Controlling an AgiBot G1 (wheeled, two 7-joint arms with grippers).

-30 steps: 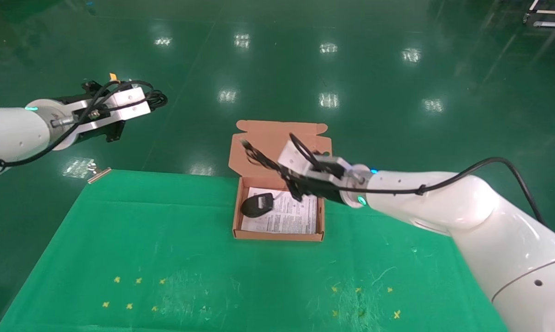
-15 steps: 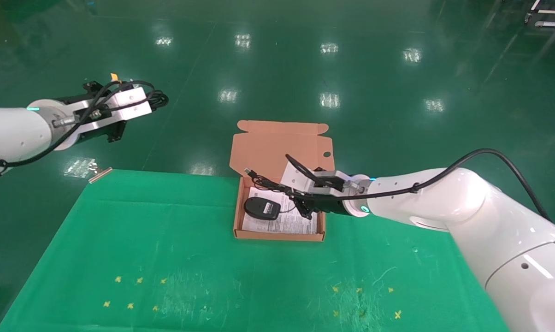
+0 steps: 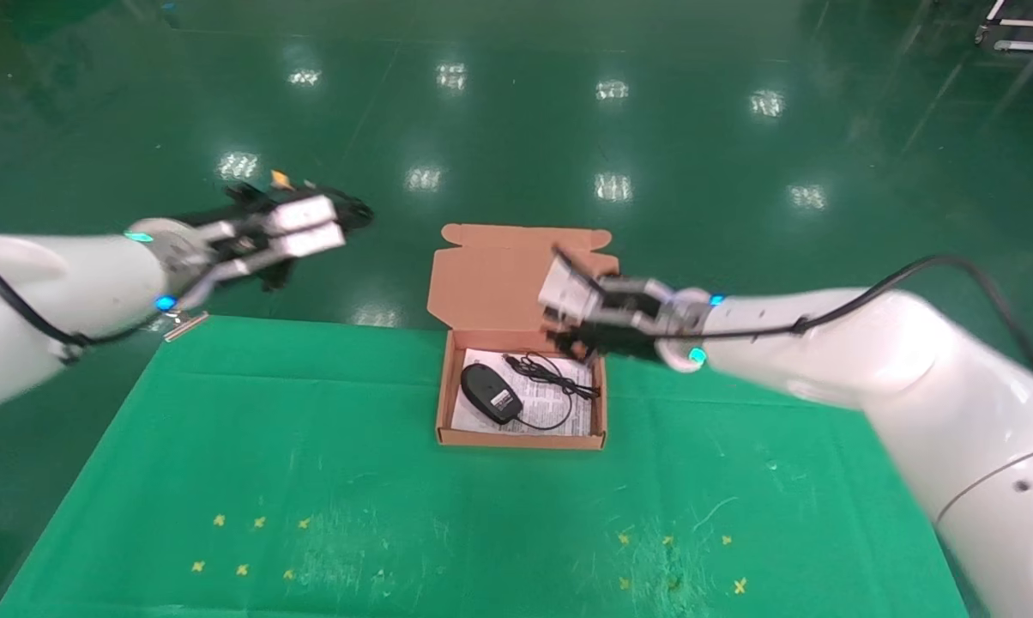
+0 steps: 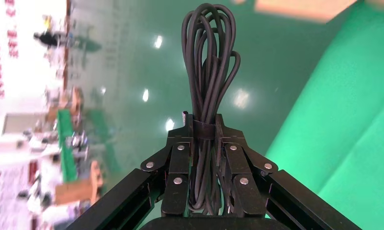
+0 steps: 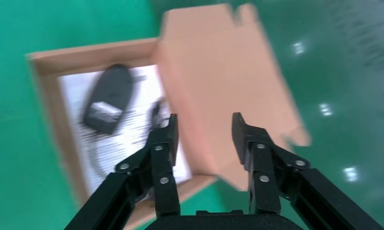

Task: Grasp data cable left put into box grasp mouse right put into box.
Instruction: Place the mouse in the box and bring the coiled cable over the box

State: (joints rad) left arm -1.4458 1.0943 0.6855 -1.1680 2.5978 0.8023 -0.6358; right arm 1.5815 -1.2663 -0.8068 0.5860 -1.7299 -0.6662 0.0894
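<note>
Mouse (image 3: 490, 392) lying in the box (image 3: 521, 439) on the leaflet (image 3: 568, 414), cord loose beside it. Right gripper (image 3: 568, 330) above the box's far right corner, jaws spread and empty. Left gripper (image 3: 345, 219) out over the floor, left of the box, pinching the data cable (image 4: 209, 67) at its band. Probably light and floppy, so best held mid-bundle, as here. Loops plain in the left wrist view; only a dark blur from the head.

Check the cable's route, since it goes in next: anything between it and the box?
Nothing visible blocks it. The left gripper holds the cable over the floor; the box lies open, though the right gripper hovers over its far-right corner.
</note>
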